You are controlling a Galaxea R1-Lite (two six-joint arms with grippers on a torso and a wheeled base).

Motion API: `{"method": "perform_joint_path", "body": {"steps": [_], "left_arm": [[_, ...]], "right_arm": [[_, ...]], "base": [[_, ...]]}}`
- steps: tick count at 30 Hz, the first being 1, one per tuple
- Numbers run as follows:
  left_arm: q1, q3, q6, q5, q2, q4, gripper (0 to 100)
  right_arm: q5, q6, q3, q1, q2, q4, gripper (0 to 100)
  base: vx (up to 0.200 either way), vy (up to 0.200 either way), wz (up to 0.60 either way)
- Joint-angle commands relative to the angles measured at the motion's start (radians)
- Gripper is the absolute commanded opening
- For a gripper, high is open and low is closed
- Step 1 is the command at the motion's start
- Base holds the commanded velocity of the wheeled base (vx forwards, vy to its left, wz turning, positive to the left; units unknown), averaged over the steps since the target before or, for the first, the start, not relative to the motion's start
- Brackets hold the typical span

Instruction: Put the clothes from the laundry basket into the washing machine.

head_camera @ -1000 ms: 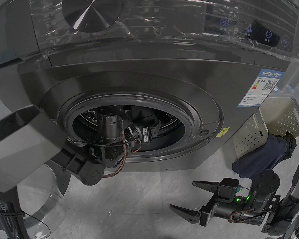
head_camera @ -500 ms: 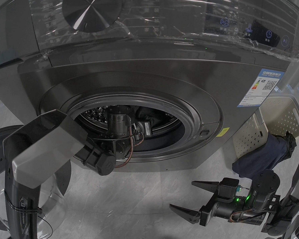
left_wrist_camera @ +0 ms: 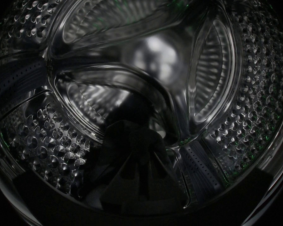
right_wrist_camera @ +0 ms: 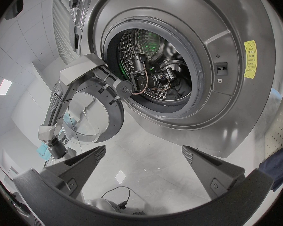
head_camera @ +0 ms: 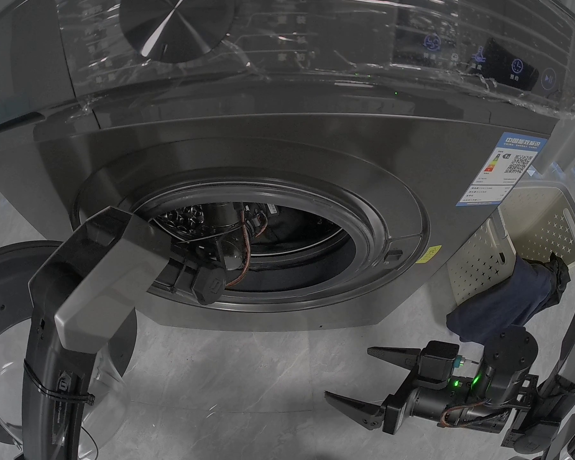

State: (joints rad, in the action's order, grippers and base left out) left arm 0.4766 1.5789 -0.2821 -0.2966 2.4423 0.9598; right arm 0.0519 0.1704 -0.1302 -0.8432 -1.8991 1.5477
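The washing machine stands with its round opening uncovered. My left arm reaches through it, and in the dim left wrist view my left gripper sits deep in the steel drum, its fingers closed together on a dark garment. The right wrist view shows that gripper inside the drum with dark cloth beside it. My right gripper hangs open and empty over the floor. A navy garment drapes over the rim of the white laundry basket.
The washer door is swung wide open on the left, beside my left arm. Grey tiled floor lies free in front of the machine. The basket stands against the washer's right side.
My left arm has pushed further into the drum, its elbow swinging right and closer to the opening. The right arm and the navy garment have stayed put.
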Motion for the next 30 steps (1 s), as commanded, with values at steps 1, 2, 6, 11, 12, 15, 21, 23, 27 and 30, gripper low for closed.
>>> {"method": "perform_joint_path", "body": {"steps": [1, 2, 6, 11, 12, 15, 21, 23, 27, 30], "left_arm": [[0.004, -0.011, -0.002, -0.003, 0.004, -0.007, 100], [0.005, -0.020, -0.002, -0.003, 0.000, -0.007, 100], [0.023, -0.106, -0.005, -0.003, -0.068, -0.009, 100], [0.086, -0.275, 0.003, -0.001, -0.210, -0.021, 100], [0.094, -0.297, 0.003, -0.001, -0.224, -0.019, 100], [0.128, -0.410, 0.011, 0.002, -0.272, 0.004, 100], [0.172, -0.659, 0.093, 0.014, -0.342, 0.140, 100], [0.192, -0.732, 0.109, 0.022, -0.368, 0.172, 100], [0.261, -0.961, 0.153, 0.053, -0.468, 0.243, 100], [0.343, -1.103, 0.152, 0.054, -0.572, 0.255, 100]], "right_arm": [[0.000, 0.000, 0.001, 0.000, -0.003, 0.000, 100], [0.000, 0.000, 0.001, 0.000, -0.003, 0.000, 100], [0.000, 0.000, 0.004, 0.000, -0.003, 0.000, 100], [0.000, 0.000, 0.011, -0.002, -0.001, 0.000, 100], [0.000, 0.000, 0.011, -0.002, 0.002, 0.000, 100], [0.000, 0.000, 0.017, 0.000, 0.008, -0.001, 100], [0.002, 0.000, 0.040, 0.000, 0.029, -0.003, 100], [0.002, 0.000, 0.049, 0.000, 0.040, -0.003, 100], [0.002, -0.002, 0.087, 0.001, 0.112, -0.004, 100], [0.000, -0.003, 0.112, 0.003, 0.183, -0.006, 100]], "base": [[0.000, 0.000, 0.00], [0.000, 0.000, 0.00], [0.000, 0.000, 0.00], [0.000, 0.000, 0.00], [0.000, 0.000, 0.00], [0.000, 0.000, 0.00], [0.000, 0.000, 0.00], [0.000, 0.000, 0.00], [0.000, 0.000, 0.00], [0.000, 0.000, 0.00]]}}
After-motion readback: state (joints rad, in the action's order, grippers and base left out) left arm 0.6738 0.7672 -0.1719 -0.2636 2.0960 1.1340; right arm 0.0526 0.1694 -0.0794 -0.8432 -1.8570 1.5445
